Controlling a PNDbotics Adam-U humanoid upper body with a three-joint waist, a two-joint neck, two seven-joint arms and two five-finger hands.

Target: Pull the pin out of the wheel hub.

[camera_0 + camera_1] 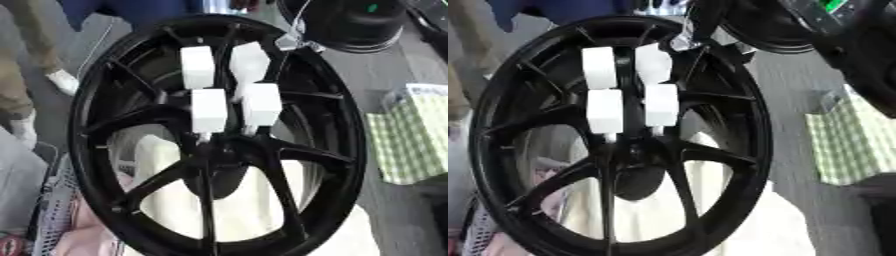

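**Pulling a pin from an upright wheel: what could bite here**

Looking at it, the black wheel hub (214, 150) stands on edge and leans a bit, filling most of both views. The task's bits are four white blocks just above its centre: an upper pair and a lower pair. The lower-left pin (209, 111) and lower-right pin (261, 104) each show a thin stem running down into the hub.

Orientation: each block's long axis runs roughly 12 to 6, with the top tipped slightly off 12. The stems point toward 6, so the way out looks to be up toward 12, along that line.

Risks, as a guess:
- Pulling off-axis could jam the stem in its hole.
- The wheel is only on its rim, so a sideways tug might rock or roll it toward the green checked cloth (407, 135) at 3 o'clock.
- The blocks sit just beside each other, so it'd be easy to bump the wrong one.

What seems to be the right hand (689, 37) is a dark shape at the rim's 1 o'clock, apart from the pins. Can't tell if it's spread or closed. The left hand isn't visible.
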